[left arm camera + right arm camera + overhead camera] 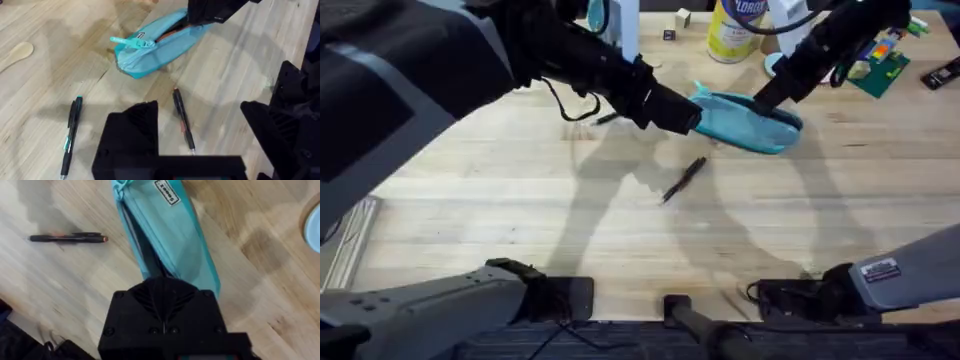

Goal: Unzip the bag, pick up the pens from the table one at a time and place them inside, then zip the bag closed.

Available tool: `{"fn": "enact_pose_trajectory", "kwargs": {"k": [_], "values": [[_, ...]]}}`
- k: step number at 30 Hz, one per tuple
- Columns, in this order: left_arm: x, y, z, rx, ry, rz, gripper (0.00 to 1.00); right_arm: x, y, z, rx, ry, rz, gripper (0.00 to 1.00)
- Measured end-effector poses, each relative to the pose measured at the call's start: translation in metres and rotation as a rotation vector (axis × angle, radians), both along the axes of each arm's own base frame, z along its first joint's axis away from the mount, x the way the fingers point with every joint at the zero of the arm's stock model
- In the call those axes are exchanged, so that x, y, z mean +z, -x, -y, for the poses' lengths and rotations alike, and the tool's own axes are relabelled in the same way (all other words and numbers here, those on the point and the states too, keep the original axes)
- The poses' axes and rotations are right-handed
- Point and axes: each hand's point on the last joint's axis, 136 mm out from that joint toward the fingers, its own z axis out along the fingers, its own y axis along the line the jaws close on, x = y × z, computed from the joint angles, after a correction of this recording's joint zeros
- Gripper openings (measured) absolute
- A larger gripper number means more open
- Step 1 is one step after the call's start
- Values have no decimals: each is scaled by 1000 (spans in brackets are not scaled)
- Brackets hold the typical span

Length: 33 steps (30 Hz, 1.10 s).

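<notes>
Soft turquoise fabric bag (pixel 750 122) lies on the plank-grain surface (pixel 520 210).
Right claw (pixel 165 272) is shut at the bag's open mouth; left claw (pixel 200 125) is spread. One slim black pen (pixel 684 180) lies at the bag's 7 o'clock.

A: What colour is the bag (pixel 155 45)?
B: Turquoise, with a paler turquoise zip pull (pixel 125 42) and a small white label (pixel 166 192) lettered in black.
A: The pens?
B: Both black. One (pixel 183 119) has an orange tip, the other (pixel 70 135) teal accents.
A: And the table (pixel 520 210)?
B: Pale wood, plank grain running across it.
A: The grippers?
B: Left (pixel 686 118) and right (pixel 767 96) are both black.
</notes>
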Motion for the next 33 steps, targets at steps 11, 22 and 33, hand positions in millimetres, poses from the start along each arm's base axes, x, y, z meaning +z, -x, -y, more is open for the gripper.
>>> {"fn": "enact_pose_trajectory", "kwargs": {"k": [11, 22, 33], "values": [[0, 0, 0, 0, 0, 0, 993, -27, 14, -1, 1, -10, -51, 32], [0, 0, 0, 0, 0, 0, 994, -29, 14, -1, 1, -9, -48, 32], [0, 0, 0, 0, 0, 0, 993, -29, 12, -1, 15, -10, -39, 993]]}}
